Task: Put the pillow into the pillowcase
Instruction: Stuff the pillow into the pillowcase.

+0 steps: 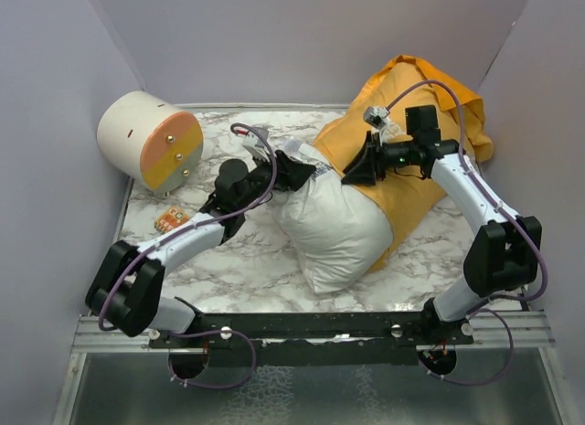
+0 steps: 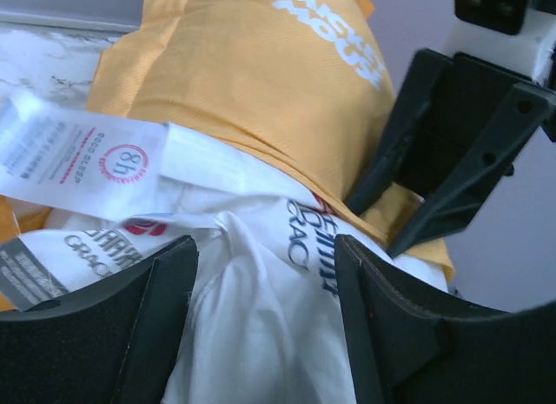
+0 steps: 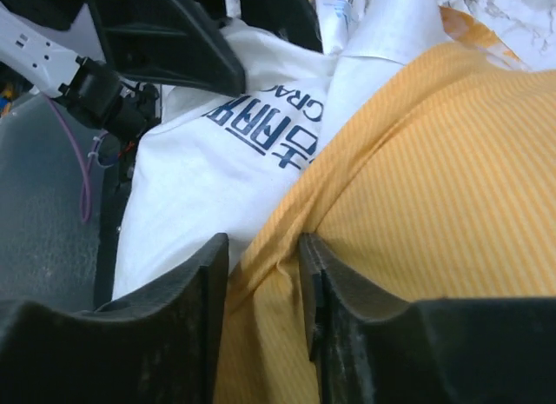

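The white pillow (image 1: 334, 228) lies mid-table, its far end inside the mouth of the orange-yellow pillowcase (image 1: 425, 160). My left gripper (image 1: 297, 174) is at the pillow's far-left end. In the left wrist view its jaws (image 2: 265, 308) are opening around bunched white pillow fabric (image 2: 261, 334), with the pillow's printed label (image 2: 78, 152) beside them and the "MICKEY MOUSE" lettering of the pillowcase (image 2: 261, 74) behind. My right gripper (image 1: 358, 164) is at the case's opening. In the right wrist view it (image 3: 263, 274) is opening around the pillowcase's hem (image 3: 278, 248) over the pillow (image 3: 200, 178).
A cream-and-orange cylinder (image 1: 151, 140) stands at the back left, with a small orange item (image 1: 171, 219) in front of it on the marble table (image 1: 238, 260). Grey walls close in the left, back and right. The two grippers are close together.
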`<state>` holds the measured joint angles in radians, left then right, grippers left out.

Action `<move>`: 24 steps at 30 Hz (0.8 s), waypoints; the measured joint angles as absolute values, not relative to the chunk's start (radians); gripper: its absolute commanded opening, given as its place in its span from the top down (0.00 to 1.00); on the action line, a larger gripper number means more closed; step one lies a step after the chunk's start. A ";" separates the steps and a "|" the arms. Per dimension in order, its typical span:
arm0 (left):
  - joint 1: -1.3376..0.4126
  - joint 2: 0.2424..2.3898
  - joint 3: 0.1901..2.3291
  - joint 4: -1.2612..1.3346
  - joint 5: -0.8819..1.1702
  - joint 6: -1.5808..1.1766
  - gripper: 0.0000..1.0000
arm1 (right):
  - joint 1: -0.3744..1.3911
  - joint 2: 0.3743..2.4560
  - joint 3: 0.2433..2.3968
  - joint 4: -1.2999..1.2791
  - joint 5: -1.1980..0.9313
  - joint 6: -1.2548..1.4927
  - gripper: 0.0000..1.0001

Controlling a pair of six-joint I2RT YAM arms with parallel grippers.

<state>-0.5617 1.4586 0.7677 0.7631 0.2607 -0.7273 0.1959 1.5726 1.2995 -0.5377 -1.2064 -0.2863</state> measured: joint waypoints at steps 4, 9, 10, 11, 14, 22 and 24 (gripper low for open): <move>-0.545 1.268 0.769 0.521 0.308 -0.619 0.31 | 0.201 1.607 1.406 -0.651 -1.243 -0.334 0.35; -0.543 1.096 0.770 0.303 0.389 -0.524 0.31 | 0.203 1.608 1.568 -0.793 -1.299 -0.420 0.26; -0.544 1.072 0.770 0.270 0.403 -0.516 0.31 | 0.203 1.597 1.584 -0.813 -1.309 -0.433 0.26; -0.545 1.051 0.769 0.245 0.412 -0.509 0.31 | 0.203 1.574 1.589 -0.826 -1.312 -0.443 0.25; -0.569 0.974 0.750 0.177 0.419 -0.497 0.31 | 0.203 1.458 1.560 -0.843 -1.302 -0.455 0.23; -0.841 0.858 0.728 0.051 0.282 -0.483 0.31 | 0.153 1.089 1.327 -0.830 -1.131 -0.495 0.23; -0.902 0.850 0.728 0.022 0.214 -0.482 0.31 | 0.144 1.057 1.269 -0.838 -1.059 -0.503 0.23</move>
<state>-0.9016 0.8505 0.7277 0.0216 0.2142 -0.4824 0.1440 1.0573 1.2686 -0.8379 -1.0588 -0.5030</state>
